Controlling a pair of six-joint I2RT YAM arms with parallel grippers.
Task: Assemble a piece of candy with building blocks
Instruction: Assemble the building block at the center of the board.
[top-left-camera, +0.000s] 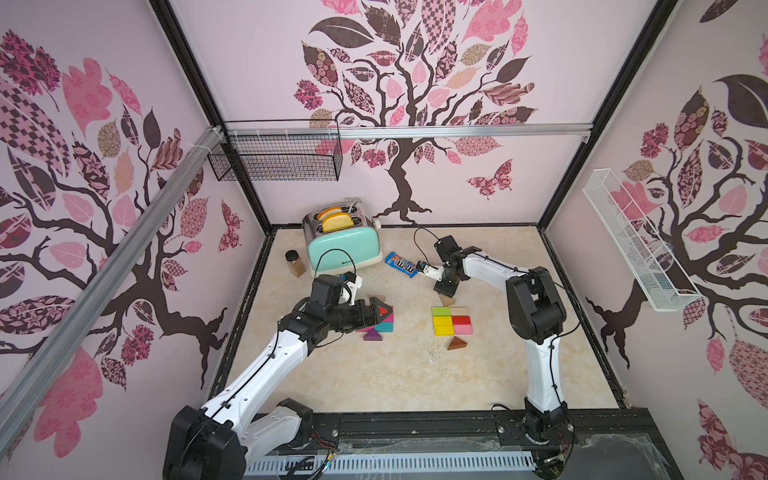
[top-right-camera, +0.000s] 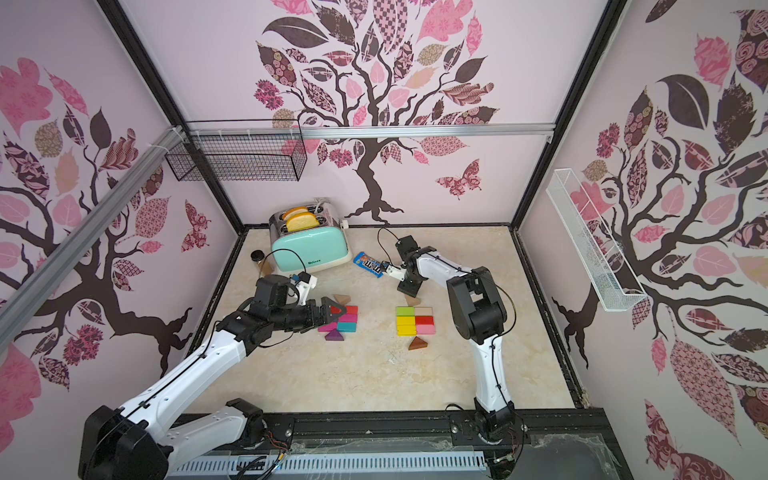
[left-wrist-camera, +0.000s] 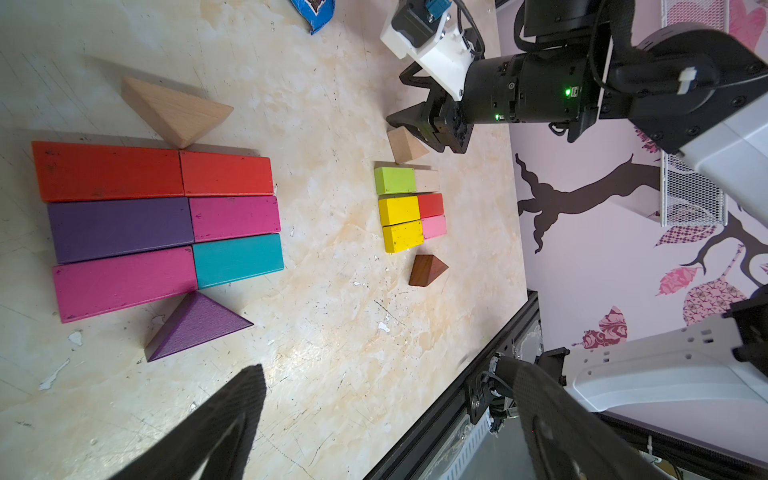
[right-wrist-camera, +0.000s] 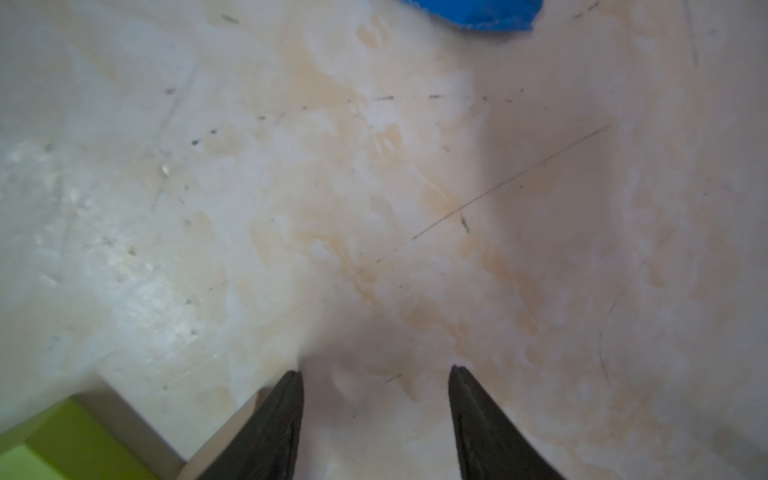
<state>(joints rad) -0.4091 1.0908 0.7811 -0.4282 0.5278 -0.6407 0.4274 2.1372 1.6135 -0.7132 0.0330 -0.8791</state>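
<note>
The left arm (top-left-camera: 266, 361) reaches from the near-left corner low across the worktop (top-left-camera: 374, 374). Its left pincer (top-left-camera: 375, 311) is spread wide, gripping nothing, above the right side of the first group of building blocks (left-wrist-camera: 124, 228). That group is two red, purple, two magenta and teal bars laid edge to edge, with a tan triangle (left-wrist-camera: 174, 110) touching the far side and a purple triangle (left-wrist-camera: 195, 326) touching the near side.

Bare worktop separates it from the second group (top-left-camera: 442, 321), a tight rectangle of green, tan, red, pink and two yellow blocks. A brown triangle (top-left-camera: 457, 343) lies just off its near edge. More room lies open toward the near black rail (top-left-camera: 415, 424).

The right arm (top-left-camera: 542, 365) rises from the near-right base, elbow bent, wrist turned down. Its right pincer (right-wrist-camera: 376, 370) stands part-way apart with only bare worktop between the jaws. A second tan triangle (left-wrist-camera: 405, 145) sits just beside one finger, outside the gap.
</note>
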